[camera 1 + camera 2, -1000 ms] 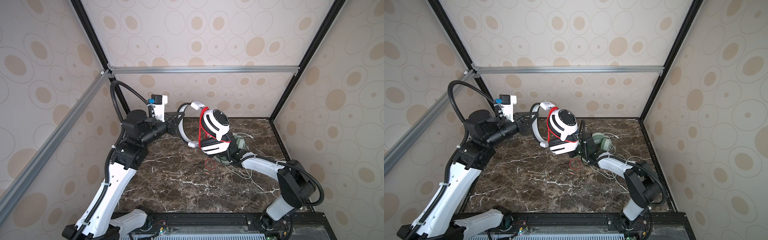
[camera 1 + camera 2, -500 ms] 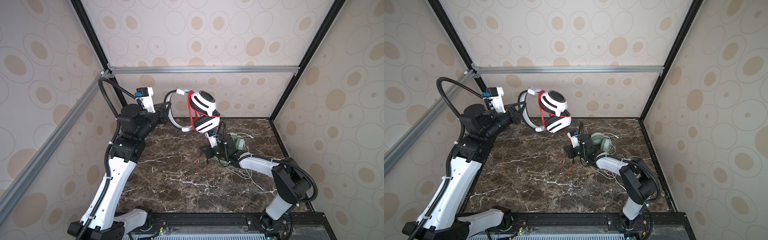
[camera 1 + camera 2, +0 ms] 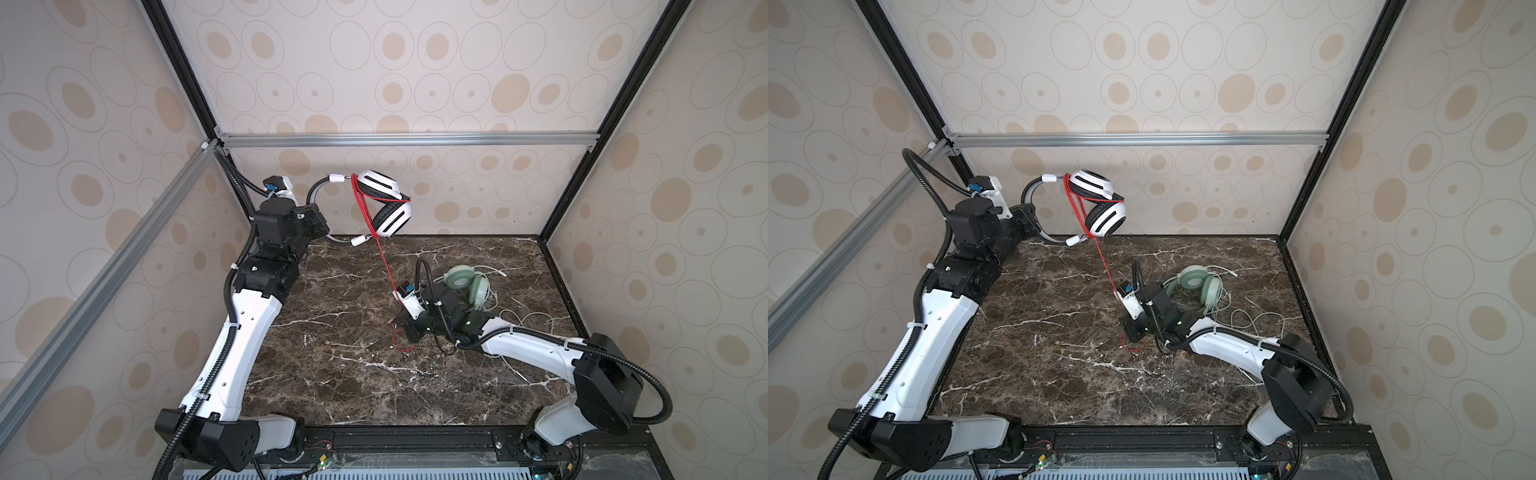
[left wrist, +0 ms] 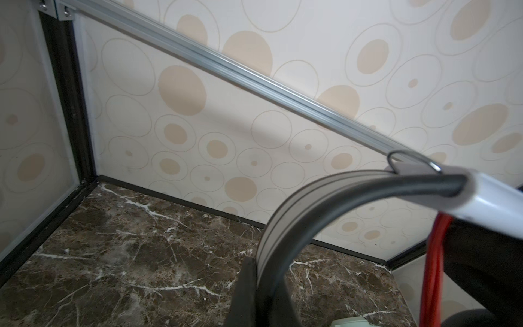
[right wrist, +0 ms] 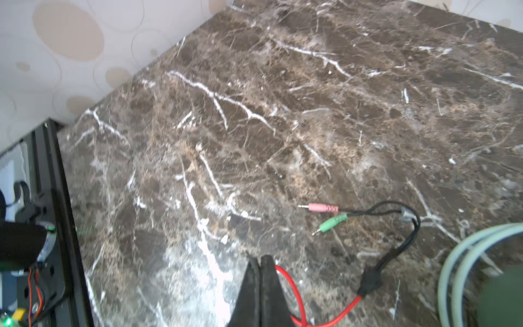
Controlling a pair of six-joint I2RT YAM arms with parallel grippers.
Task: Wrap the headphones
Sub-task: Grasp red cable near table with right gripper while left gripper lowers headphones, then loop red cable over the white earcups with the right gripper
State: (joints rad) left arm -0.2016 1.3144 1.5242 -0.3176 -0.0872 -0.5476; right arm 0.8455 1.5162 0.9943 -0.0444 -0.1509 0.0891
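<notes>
- Left claw point(image 4: 259, 269) pinches the grey headband of the white headset point(image 3: 386, 199), raised above the rear of the marble surface point(image 3: 332, 374).
- Red cable point(image 3: 384, 257), looped around the headset, runs taut down to the right claw point(image 5: 260, 262), pressed together on it.
- Pink jack plug point(image 5: 318, 207) and green jack plug point(image 5: 331, 224) lie on the surface.
- Mint-green headset point(image 3: 465, 282) lies beside the right arm, its pale green cable point(image 5: 457, 254) loose.

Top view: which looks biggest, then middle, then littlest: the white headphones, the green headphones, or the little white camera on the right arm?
1. white headphones, though raised nearer the camera.
2. green headphones.
3. right wrist camera, clearly smallest.
</notes>
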